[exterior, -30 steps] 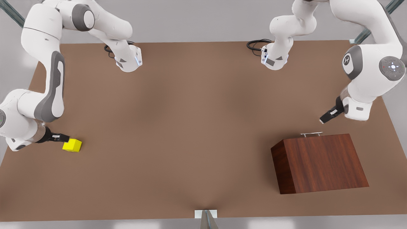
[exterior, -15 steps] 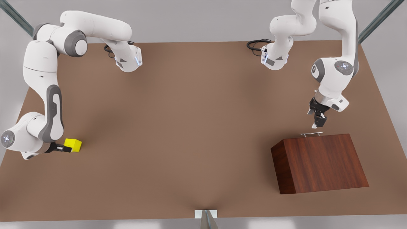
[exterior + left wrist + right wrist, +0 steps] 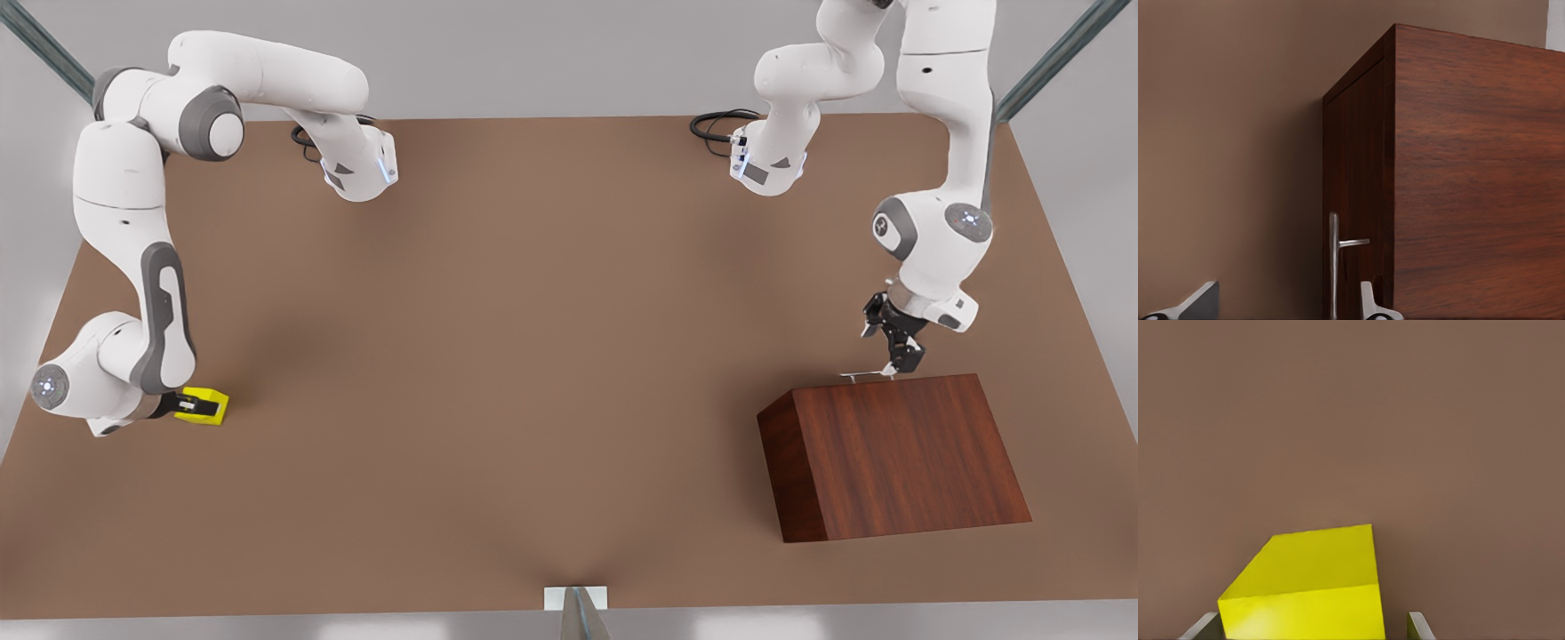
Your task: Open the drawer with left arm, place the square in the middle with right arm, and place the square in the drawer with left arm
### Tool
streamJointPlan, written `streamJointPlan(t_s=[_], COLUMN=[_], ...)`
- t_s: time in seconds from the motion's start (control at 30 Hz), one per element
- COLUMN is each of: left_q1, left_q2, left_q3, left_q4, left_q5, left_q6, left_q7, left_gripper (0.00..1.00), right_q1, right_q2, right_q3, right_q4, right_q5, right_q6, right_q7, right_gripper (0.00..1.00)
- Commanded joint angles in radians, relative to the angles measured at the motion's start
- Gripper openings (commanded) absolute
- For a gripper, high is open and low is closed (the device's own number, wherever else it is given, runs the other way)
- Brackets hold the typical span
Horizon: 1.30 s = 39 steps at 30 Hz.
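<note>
The right gripper point(image 3: 203, 408) is sitting low at the front view's left edge with its fingers spread on either side of the square point(image 3: 210, 410), which is resting on the tabletop point(image 3: 533, 356). In the right wrist view the fingertips point(image 3: 1203, 628) are flanking the yellow cube point(image 3: 1311, 587) with a small gap showing on one side, so the fingers are released and not pressing on it. The left gripper point(image 3: 896, 364) is hanging at the right of the front view, tips down just at the handle point(image 3: 861, 376) of the drawer point(image 3: 1355, 200), which is lying shut in the cabinet point(image 3: 898, 453). In the left wrist view its fingers point(image 3: 1368, 303) are standing apart, the silver bar point(image 3: 1334, 263) between them, unclamped.
</note>
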Motion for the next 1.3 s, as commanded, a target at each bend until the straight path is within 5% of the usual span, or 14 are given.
streamJointPlan(t_s=[0.0, 0.07, 0.1, 0.27, 0.4, 0.83, 0.97, 1.27], left_q1=[-0.011, -0.011, -0.011, -0.006, -0.008, -0.010, -0.010, -0.011], left_q2=[0.000, 0.009, 0.017, 0.037, 0.046, 0.048, 0.032, 0.008], left_q3=[0.000, 0.000, 0.000, 0.000, 0.000, 0.000, 0.000, 0.000], left_q4=[0.000, 0.000, 0.000, 0.003, 0.003, -0.003, -0.018, -0.057], left_q5=[-0.023, -0.023, -0.023, -0.024, -0.024, -0.024, -0.023, -0.023], left_q6=[0.000, 0.009, 0.011, 0.017, 0.015, -0.008, -0.024, -0.031], left_q7=[0.000, 0.000, 0.000, 0.000, 0.000, 0.000, 0.000, 0.005], left_gripper=[1.00, 1.00, 1.00, 1.00, 1.00, 1.00, 1.00, 1.00], right_q1=[0.001, 0.002, 0.002, 0.001, 0.005, 0.025, 0.231, 0.826], right_q2=[0.000, 0.006, 0.008, 0.023, 0.020, -0.040, -0.152, -0.203], right_q3=[0.000, 0.000, 0.000, 0.000, 0.000, 0.028, 0.031, 0.032], right_q4=[-0.001, -0.002, -0.002, -0.027, -0.024, 0.002, -0.173, -0.205], right_q5=[0.000, 0.000, 0.000, -0.002, -0.002, 0.003, 0.006, 0.011], right_q6=[0.001, 0.003, 0.003, 0.030, 0.029, -0.085, 0.041, 0.144], right_q7=[0.000, 0.000, 0.000, -0.002, 0.002, 0.063, 0.270, 0.537], right_gripper=[1.00, 0.97, 0.88, 0.86, 0.70, 0.67, 0.67, 0.66])
